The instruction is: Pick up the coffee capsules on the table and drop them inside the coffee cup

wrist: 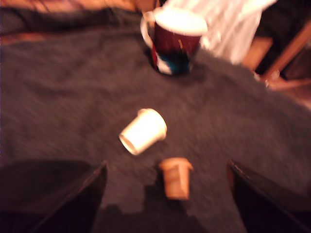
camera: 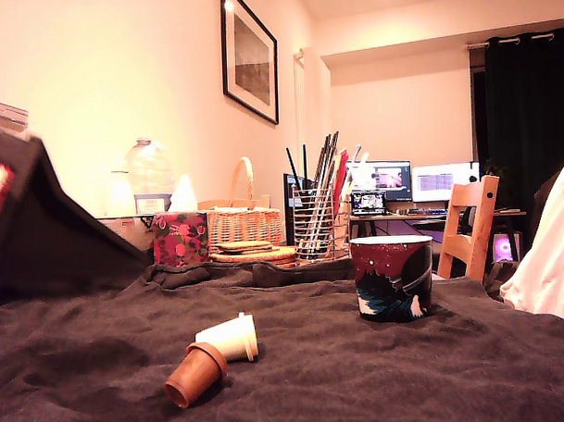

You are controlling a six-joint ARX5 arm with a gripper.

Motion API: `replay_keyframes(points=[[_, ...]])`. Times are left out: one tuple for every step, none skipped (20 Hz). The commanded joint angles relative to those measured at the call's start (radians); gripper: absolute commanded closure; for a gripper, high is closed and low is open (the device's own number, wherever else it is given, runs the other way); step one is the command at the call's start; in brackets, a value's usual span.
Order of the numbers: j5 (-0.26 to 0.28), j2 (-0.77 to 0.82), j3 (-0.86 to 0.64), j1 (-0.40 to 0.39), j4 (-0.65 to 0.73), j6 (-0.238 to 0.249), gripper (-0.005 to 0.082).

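Two coffee capsules lie on their sides, close together, on the dark fuzzy table: a cream-white one and a terracotta brown one in front of it. The maroon coffee cup stands upright further back, towards the exterior view's right. In the wrist view my gripper is open, its dark fingers spread wide and hanging above the table. The brown capsule sits between the fingers, the cream capsule just beyond it, and the cup further off. A blurred dark part of the arm fills the exterior view's left.
Along the table's back edge stand a red floral box, a wicker basket and a wire utensil holder. A white cloth hangs at the exterior view's right, beside a wooden chair. A desk with monitors is far behind.
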Motion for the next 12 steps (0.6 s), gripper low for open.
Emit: replay_keyframes(points=[[-0.003,0.031,-0.003,-0.016,0.015,0.008,0.0062],[-0.005,0.052,0.01,-0.025,0.012,0.008,0.0062],[-0.006,0.074,0.023,-0.034,0.01,0.008,0.0062],[-0.01,0.1,0.035,-0.042,0.011,0.008,0.0062],[-0.013,0.123,0.049,-0.047,0.007,0.008,0.0062],[-0.013,0.143,0.063,-0.049,0.003,0.008,0.0062],[-0.013,0.164,0.076,-0.051,0.002,0.008,0.0062],[-0.013,0.186,0.09,-0.054,0.0,0.008,0.0062],[-0.013,0.209,0.105,-0.059,-0.007,0.008,0.0062],[-0.013,0.233,0.122,-0.063,-0.021,0.008,0.0062],[-0.014,0.255,0.138,-0.066,-0.027,0.008,0.0062],[-0.014,0.278,0.152,-0.068,-0.028,0.006,0.0062]])
